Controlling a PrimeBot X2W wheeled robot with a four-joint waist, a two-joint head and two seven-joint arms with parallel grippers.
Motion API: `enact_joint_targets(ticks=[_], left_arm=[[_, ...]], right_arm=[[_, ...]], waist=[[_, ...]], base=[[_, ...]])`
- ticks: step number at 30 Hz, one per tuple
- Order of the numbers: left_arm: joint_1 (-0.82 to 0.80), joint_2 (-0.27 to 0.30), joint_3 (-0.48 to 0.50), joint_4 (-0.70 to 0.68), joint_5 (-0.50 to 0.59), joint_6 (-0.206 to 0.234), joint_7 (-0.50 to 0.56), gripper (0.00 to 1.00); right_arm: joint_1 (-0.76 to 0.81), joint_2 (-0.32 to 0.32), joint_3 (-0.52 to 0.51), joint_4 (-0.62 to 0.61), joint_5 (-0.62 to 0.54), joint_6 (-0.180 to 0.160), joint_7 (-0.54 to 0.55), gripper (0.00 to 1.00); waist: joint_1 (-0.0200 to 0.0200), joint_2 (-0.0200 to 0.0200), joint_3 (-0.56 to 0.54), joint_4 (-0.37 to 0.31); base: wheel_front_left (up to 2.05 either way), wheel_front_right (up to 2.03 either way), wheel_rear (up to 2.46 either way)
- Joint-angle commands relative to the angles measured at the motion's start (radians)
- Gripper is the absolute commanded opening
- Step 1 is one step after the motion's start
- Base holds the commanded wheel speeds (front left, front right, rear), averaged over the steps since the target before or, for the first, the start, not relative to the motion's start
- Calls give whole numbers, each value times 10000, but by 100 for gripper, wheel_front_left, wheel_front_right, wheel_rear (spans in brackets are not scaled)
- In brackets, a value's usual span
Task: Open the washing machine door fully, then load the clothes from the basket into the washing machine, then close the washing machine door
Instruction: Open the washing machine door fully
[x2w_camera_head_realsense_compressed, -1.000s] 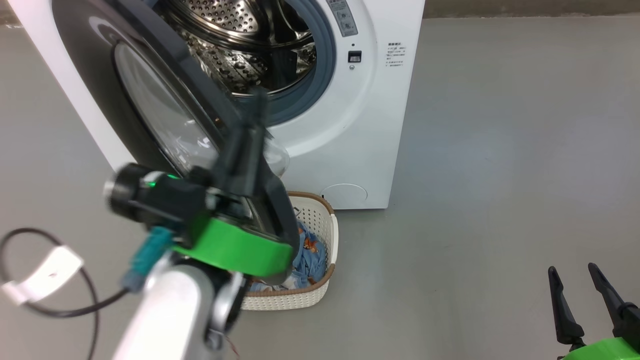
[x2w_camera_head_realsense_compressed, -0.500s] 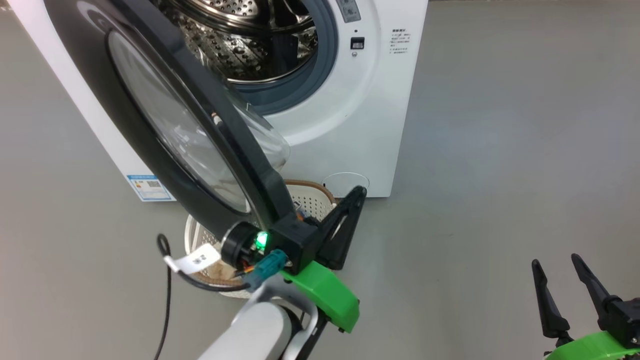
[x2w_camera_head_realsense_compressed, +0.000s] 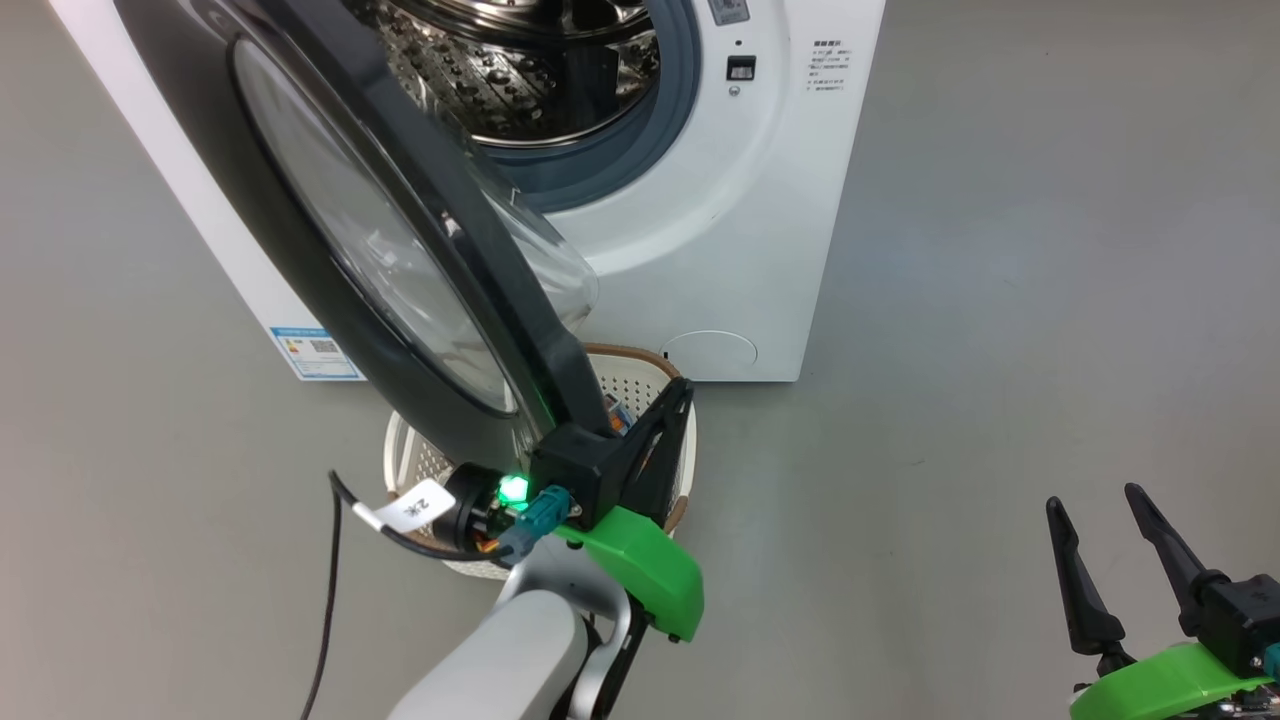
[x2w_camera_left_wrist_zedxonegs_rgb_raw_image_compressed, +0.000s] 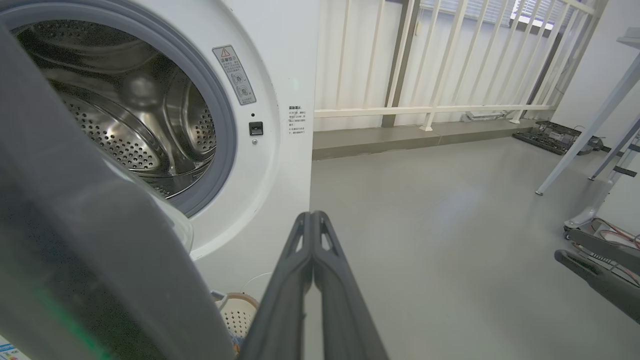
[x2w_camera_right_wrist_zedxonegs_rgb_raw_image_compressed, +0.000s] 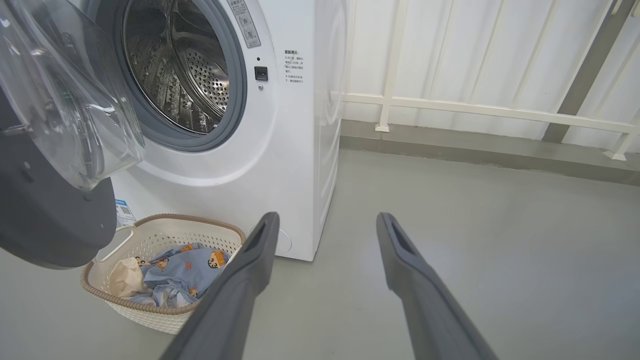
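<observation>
The washing machine (x2w_camera_head_realsense_compressed: 760, 230) stands with its steel drum (x2w_camera_left_wrist_zedxonegs_rgb_raw_image_compressed: 125, 115) exposed. The washing machine door (x2w_camera_head_realsense_compressed: 335, 300) hangs part-way open, its glass bowl (x2w_camera_right_wrist_zedxonegs_rgb_raw_image_compressed: 65, 100) facing the drum. Below the door sits the basket (x2w_camera_right_wrist_zedxonegs_rgb_raw_image_compressed: 150, 307), holding the blue bear-print clothes (x2w_camera_right_wrist_zedxonegs_rgb_raw_image_compressed: 190, 265) and a cream piece (x2w_camera_right_wrist_zedxonegs_rgb_raw_image_compressed: 125, 280). My left gripper (x2w_camera_head_realsense_compressed: 685, 392) is shut on nothing, close beside the door's lower free edge and above the basket (x2w_camera_head_realsense_compressed: 650, 362). Its fingertips (x2w_camera_left_wrist_zedxonegs_rgb_raw_image_compressed: 311, 217) point past the machine's front corner. My right gripper (x2w_camera_head_realsense_compressed: 1092, 498) is open and low at the right, well clear of the machine (x2w_camera_right_wrist_zedxonegs_rgb_raw_image_compressed: 300, 150).
Bare grey floor (x2w_camera_head_realsense_compressed: 1000, 300) stretches to the right of the machine. A white railing (x2w_camera_right_wrist_zedxonegs_rgb_raw_image_compressed: 475, 112) runs along the wall behind. Table legs (x2w_camera_left_wrist_zedxonegs_rgb_raw_image_compressed: 585, 125) and cables (x2w_camera_left_wrist_zedxonegs_rgb_raw_image_compressed: 615, 230) stand far right in the left wrist view, where my right gripper's fingers (x2w_camera_left_wrist_zedxonegs_rgb_raw_image_compressed: 595, 272) also show.
My left arm has dropped from high in front of the door to its lower edge, fingers now pointing right. The head camera has shifted a little. The right gripper stays open.
</observation>
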Motion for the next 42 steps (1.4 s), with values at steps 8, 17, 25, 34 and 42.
enact_joint_targets(ticks=[8, 17, 25, 34, 42], left_arm=[[-68, 139, 384, 290, -240, 326, -314, 0], [354, 391, 560, 433, -399, 532, -507, 0], [668, 563, 758, 390, -543, 749, -690, 0], [1054, 848, 951, -7, -616, 1074, -815, 0], [761, 880, 859, -141, -465, 1031, -882, 0]], right_arm=[[-274, -237, 272, -137, 138, 16, -150, 100], [-253, -235, 277, -140, 174, 16, -172, 100], [-243, -231, 314, -142, 213, 16, -182, 100], [-253, -214, 310, -201, 270, 16, -187, 100], [-360, -221, 345, -218, 327, 16, -190, 100]], waist=[[0, -1, -52, 67], [0, -1, -86, 156], [0, -1, -136, 202], [0, -1, -103, 267], [0, -1, -22, 214]], base=[[0, 0, 0], [0, 0, 0], [0, 0, 0], [0, 0, 0], [0, 0, 0]])
